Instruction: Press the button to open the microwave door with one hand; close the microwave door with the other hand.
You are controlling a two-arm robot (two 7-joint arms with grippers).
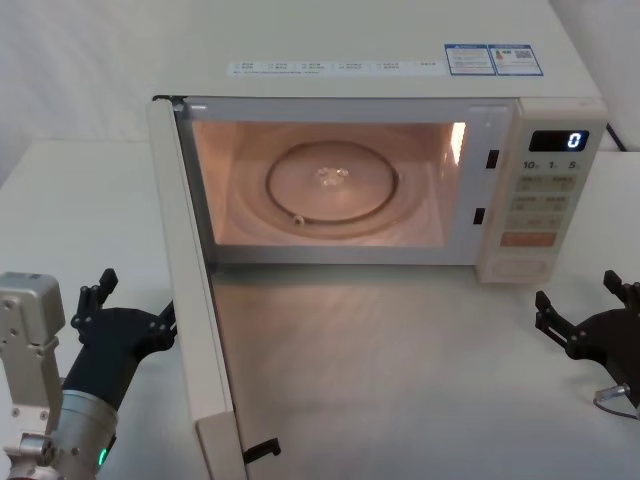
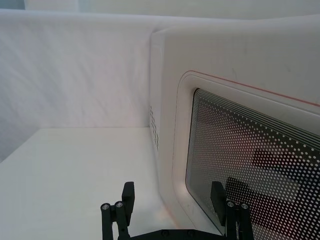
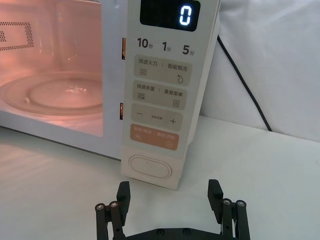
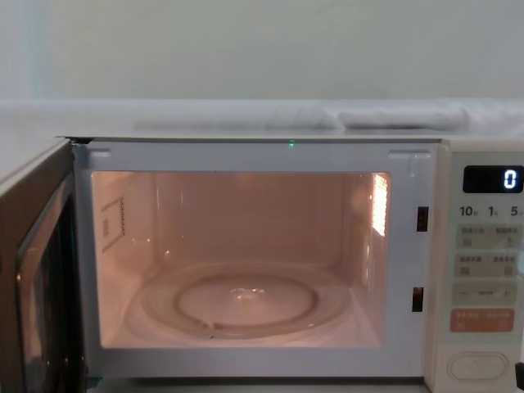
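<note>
Nearest the head camera, the left gripper [image 1: 125,300] hovers low over the front left part of the tabletop [image 1: 400,370], fingers spread apart and holding nothing, just outside the outer face of the microwave door [image 1: 195,300]. Door stands swung wide open, hinged on the left, its free edge reaching toward the table's front edge; from the left wrist its dotted dark window [image 2: 255,165] sits close beside one gripper finger, contact unclear. Microwave [image 1: 400,85] sits toward the back of the table, cavity lit warm, glass turntable [image 1: 333,187] bare inside. Display [image 3: 170,15] reads "0". Wide cream button [image 3: 150,167] at the bottom of the control panel, below the orange key [image 3: 154,137]. Right gripper [image 3: 170,197] hangs in front of the button, near but apart, fingers released and empty, over the front right of the table.
</note>
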